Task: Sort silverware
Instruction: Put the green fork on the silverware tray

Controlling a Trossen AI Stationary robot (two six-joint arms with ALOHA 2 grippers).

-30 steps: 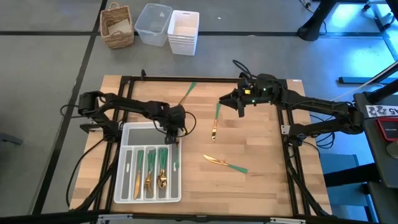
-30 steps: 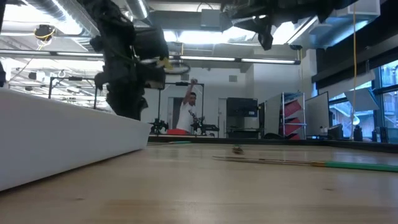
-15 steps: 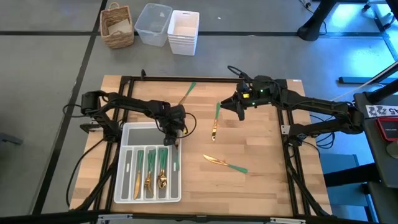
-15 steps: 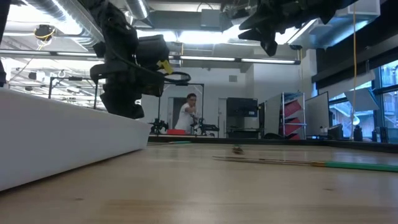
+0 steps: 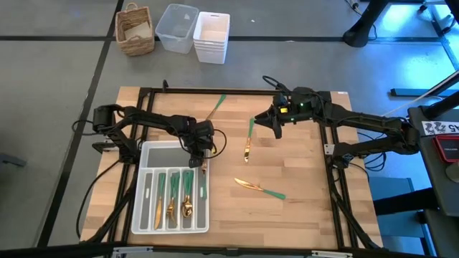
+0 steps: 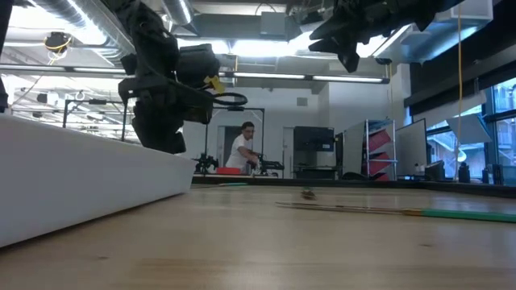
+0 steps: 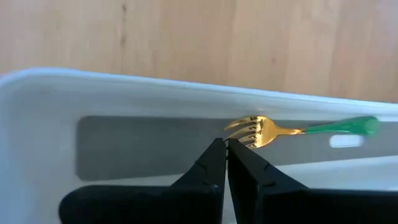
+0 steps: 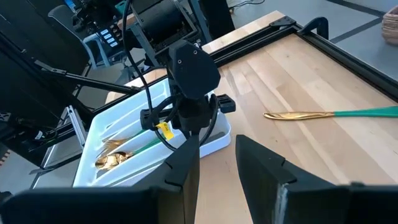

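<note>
- High view: the left gripper (image 5: 203, 159) is held over the far right corner of the white tray (image 5: 147, 154), its jaws pressed together on a fork's tines. Several pieces of silverware are lodged in the tray's compartments. Three more are left on the table (image 5: 301, 186): a knife (image 5: 215, 106) near the far edge, a spoon (image 5: 248, 140) mid-table, a knife (image 5: 259, 188) nearer the front. The right gripper (image 5: 277, 127) is poised just beside the spoon's green handle, jaws spread.
- Low view: both arms are seen above the table; a person (image 6: 241, 151) is seen in the room behind.
- Left wrist view: the closed fingers (image 7: 211, 163) are shown on the tines of a fork (image 7: 298, 129) lying in the tray's end compartment.
- Right wrist view: the right fingers (image 8: 258, 163) are parted with nothing between them; a knife (image 8: 329, 114) lies beyond.
</note>
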